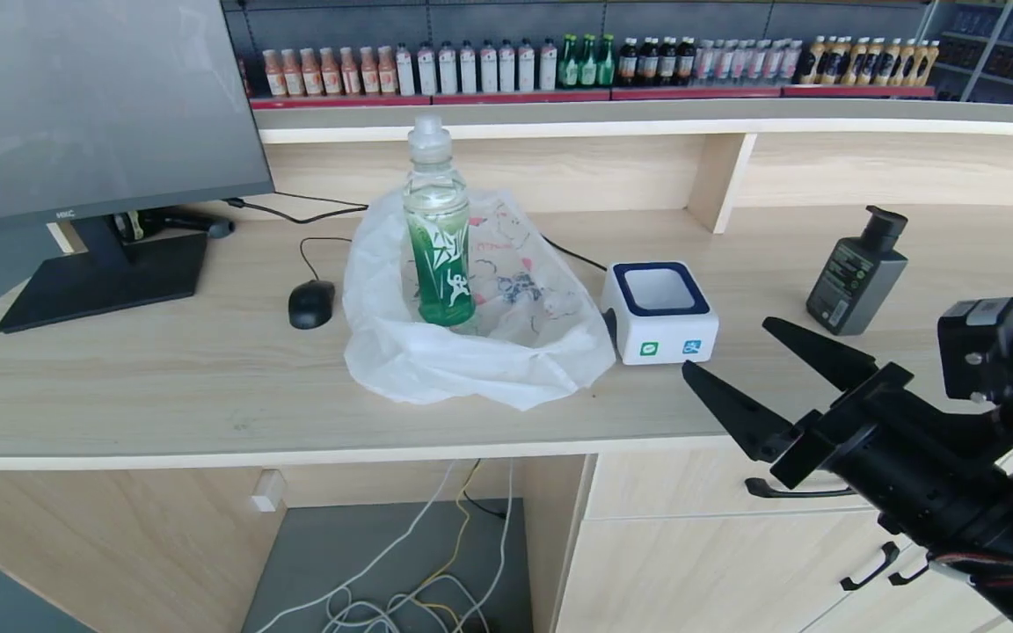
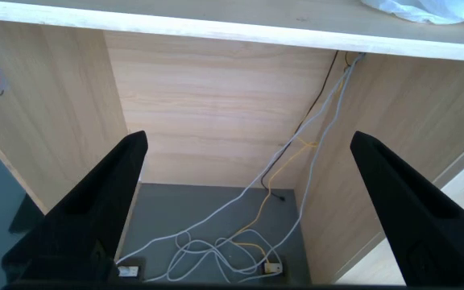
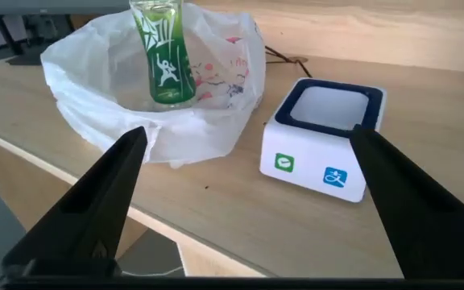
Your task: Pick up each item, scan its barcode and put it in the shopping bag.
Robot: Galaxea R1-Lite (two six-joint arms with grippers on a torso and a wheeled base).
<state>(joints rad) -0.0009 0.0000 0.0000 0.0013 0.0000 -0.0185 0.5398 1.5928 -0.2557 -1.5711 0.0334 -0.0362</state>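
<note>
A green-labelled bottle (image 1: 438,230) stands upright inside the white shopping bag (image 1: 436,352) in the middle of the counter; the right wrist view shows the bottle (image 3: 163,56) and bag (image 3: 95,97) too. Right of the bag sits the white scanner box (image 1: 660,312) (image 3: 321,141). A dark grey bottle (image 1: 856,272) with a black cap stands at the counter's right. My right gripper (image 1: 766,360) (image 3: 248,185) hovers open and empty at the front edge, just right of the scanner. My left gripper (image 2: 248,193) hangs open below the counter, facing the wooden knee space.
A monitor (image 1: 93,114) on its stand and a black mouse (image 1: 310,304) occupy the counter's left. A raised wooden ledge (image 1: 647,123) runs along the back, with shelves of bottles behind. Cables (image 2: 240,242) lie on the floor under the counter; drawers (image 1: 735,545) sit below right.
</note>
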